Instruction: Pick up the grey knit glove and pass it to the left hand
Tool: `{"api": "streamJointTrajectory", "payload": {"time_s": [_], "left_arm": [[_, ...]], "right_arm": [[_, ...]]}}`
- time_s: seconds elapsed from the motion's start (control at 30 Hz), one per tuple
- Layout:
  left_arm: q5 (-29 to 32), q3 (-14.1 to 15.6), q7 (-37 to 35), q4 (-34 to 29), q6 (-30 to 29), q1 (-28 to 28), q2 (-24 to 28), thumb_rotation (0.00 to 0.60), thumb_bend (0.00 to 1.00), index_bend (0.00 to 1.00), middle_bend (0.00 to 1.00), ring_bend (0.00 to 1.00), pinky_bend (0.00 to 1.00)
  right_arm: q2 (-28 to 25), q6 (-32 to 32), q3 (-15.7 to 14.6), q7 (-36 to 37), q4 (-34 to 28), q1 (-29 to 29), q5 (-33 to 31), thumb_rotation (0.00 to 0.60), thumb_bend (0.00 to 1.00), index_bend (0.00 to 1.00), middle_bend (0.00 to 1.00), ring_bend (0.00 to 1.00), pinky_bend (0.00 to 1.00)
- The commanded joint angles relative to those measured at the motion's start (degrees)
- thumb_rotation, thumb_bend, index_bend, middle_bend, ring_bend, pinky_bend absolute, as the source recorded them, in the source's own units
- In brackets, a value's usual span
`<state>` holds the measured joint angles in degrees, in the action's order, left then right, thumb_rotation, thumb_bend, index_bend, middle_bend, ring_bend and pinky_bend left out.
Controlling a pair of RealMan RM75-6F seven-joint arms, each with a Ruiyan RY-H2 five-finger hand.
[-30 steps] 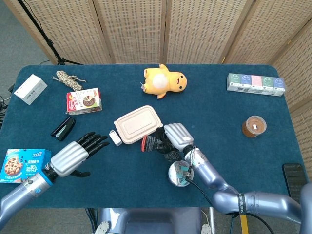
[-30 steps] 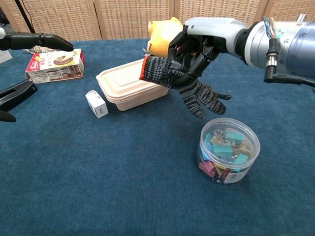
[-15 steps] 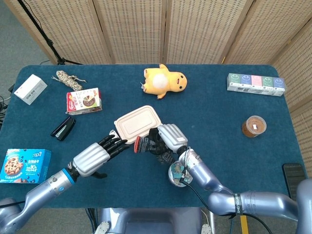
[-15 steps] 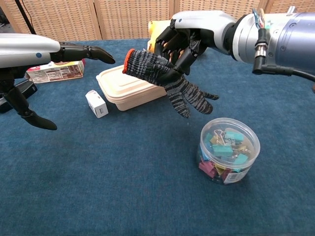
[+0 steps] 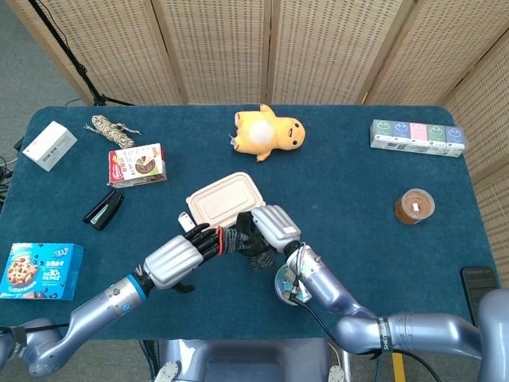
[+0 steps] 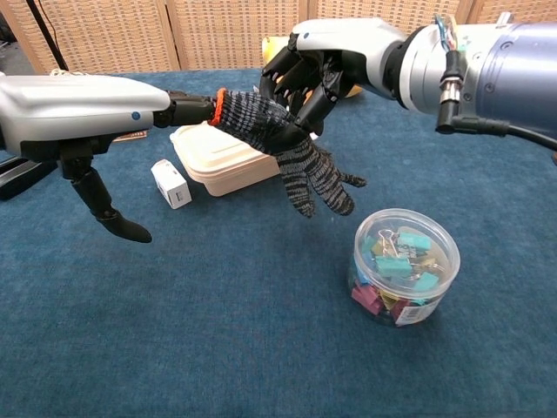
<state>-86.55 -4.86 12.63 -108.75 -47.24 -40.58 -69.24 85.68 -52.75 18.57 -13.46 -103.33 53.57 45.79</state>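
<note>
My right hand (image 5: pixel 273 226) holds the grey knit glove (image 5: pixel 238 241) in the air over the table, beside the beige container. In the chest view the right hand (image 6: pixel 326 54) grips the glove (image 6: pixel 261 117) from above; its orange-edged cuff points left and its knit fingers hang down. My left hand (image 5: pixel 176 259) has reached in from the left with straight fingers whose tips meet the cuff. Seen from the chest, the left hand (image 6: pixel 87 106) has its thumb hanging well below, apart from the glove, so it holds nothing.
A beige lidded container (image 6: pixel 228 161) and a small white box (image 6: pixel 171 183) lie under the hands. A clear tub of coloured clips (image 6: pixel 403 266) stands right of the glove. A yellow plush duck (image 5: pixel 268 131), snack box (image 5: pixel 137 165) and stapler (image 5: pixel 102 209) lie further off.
The left hand has swept in to the right until its fingertips reach the glove's cuff. The right hand has carried the glove slightly left and up toward it.
</note>
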Motion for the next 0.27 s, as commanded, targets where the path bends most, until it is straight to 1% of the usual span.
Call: {"api": "streamJointTrajectory", "payload": {"time_s": [0.03, 0.27], "left_arm": [[1.32, -0.13, 1.33, -0.18, 0.13, -0.63, -0.93, 0.600, 0.06, 0.00, 0.00, 0.00, 0.00], [2.93, -0.07, 4.24, -0.85, -1.16, -0.86, -1.36, 0.600, 0.06, 0.00, 0.00, 0.00, 0.00]], "right_arm": [[-0.02, -0.13, -0.01, 0.04, -0.22, 0.17, -0.07, 0.600, 0.27, 0.57, 0.60, 0.52, 0.55], [-0.04, -0.70, -0.81, -0.24, -0.21, 0.30, 0.00, 0.600, 0.27, 0.57, 0.60, 0.52, 0.55]]}}
